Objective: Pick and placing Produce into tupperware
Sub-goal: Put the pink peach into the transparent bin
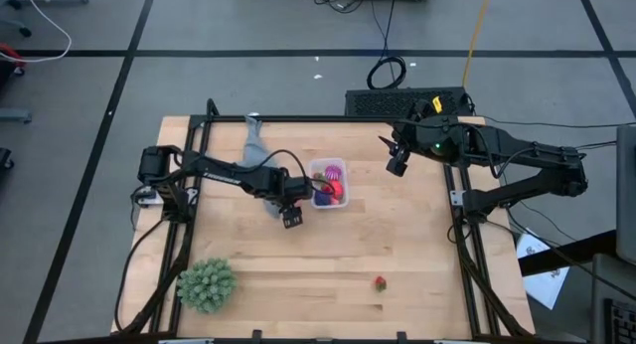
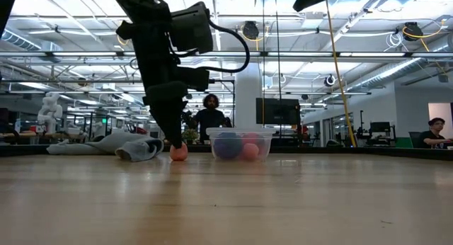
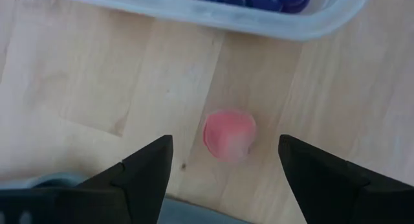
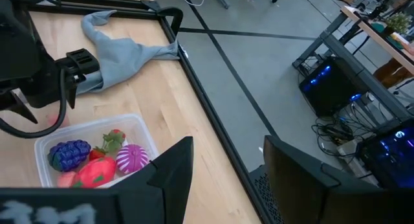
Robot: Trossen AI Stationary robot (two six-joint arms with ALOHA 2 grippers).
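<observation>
A small pink fruit (image 3: 229, 134) lies on the wooden table just beside the tupperware (image 3: 213, 10). My left gripper (image 3: 225, 149) is open and points down over it, one finger on each side, with bare wood showing in both gaps. In the low view the gripper (image 2: 172, 135) stands low over the fruit (image 2: 179, 152), left of the clear tupperware (image 2: 241, 142). The tupperware (image 4: 97, 153) holds a blue-purple fruit (image 4: 70, 154), a red one (image 4: 97, 172) and a magenta one (image 4: 132, 159). My right gripper (image 1: 397, 163) hangs open and raised near the table's far right corner.
A grey cloth (image 1: 256, 145) lies crumpled behind my left gripper toward the far edge. A green spiky ball (image 1: 207, 284) sits at the near left. A small red berry (image 1: 380, 282) lies alone near the front edge. People show in the room beyond the table.
</observation>
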